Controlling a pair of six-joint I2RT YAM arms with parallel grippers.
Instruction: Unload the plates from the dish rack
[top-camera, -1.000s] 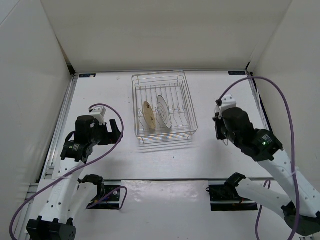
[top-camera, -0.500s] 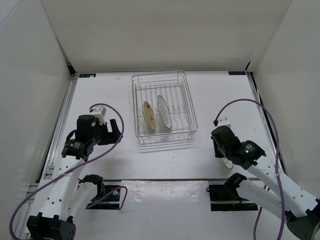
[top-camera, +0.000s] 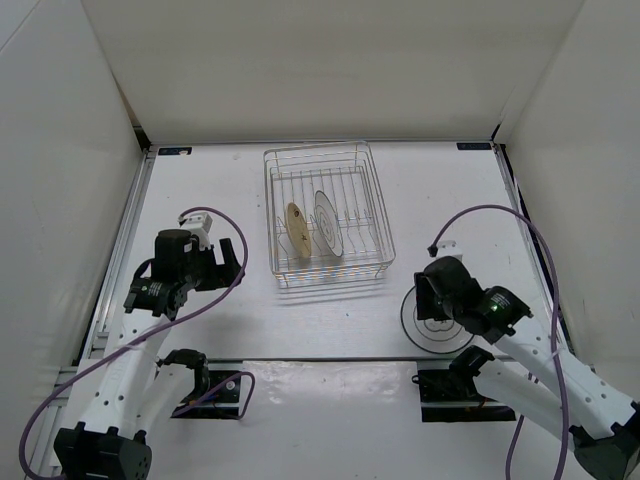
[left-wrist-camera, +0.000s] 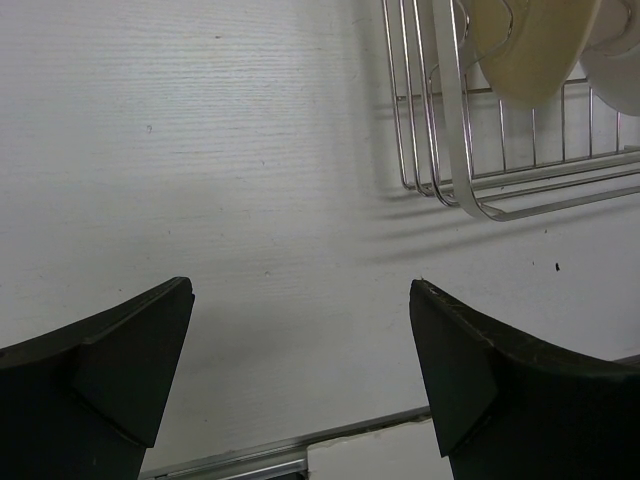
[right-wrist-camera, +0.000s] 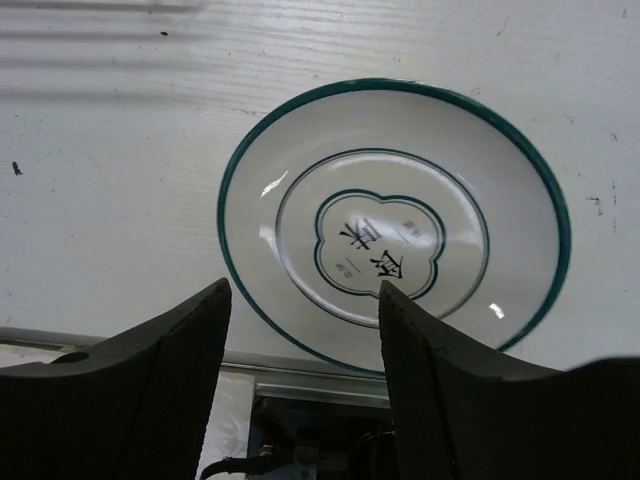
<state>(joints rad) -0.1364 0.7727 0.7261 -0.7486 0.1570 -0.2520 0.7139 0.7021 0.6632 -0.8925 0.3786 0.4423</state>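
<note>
The dish rack (top-camera: 318, 151) stands at the table's middle back. Two plates stand upright in it: a tan plate (top-camera: 296, 232) and a white plate (top-camera: 328, 222) with dark rings. A third plate (top-camera: 415, 330), white with green rings, lies flat on the table at the near right. My right gripper (top-camera: 423, 299) hovers over that plate's near edge, open, and holds nothing (right-wrist-camera: 303, 300); the plate (right-wrist-camera: 395, 230) lies free beyond the fingers. My left gripper (top-camera: 232, 265) is wide open (left-wrist-camera: 300, 300) over bare table left of the rack (left-wrist-camera: 450, 150), with the tan plate (left-wrist-camera: 530, 50) ahead.
White walls enclose the table on three sides. A metal rail (right-wrist-camera: 300, 375) runs along the near edge just in front of the flat plate. The arms' base mounts (top-camera: 445, 385) sit below it.
My right arm came down towards the near edge with the ringed plate. The plate now lies flat on the table and the jaws have opened off it. The left arm barely moved.
</note>
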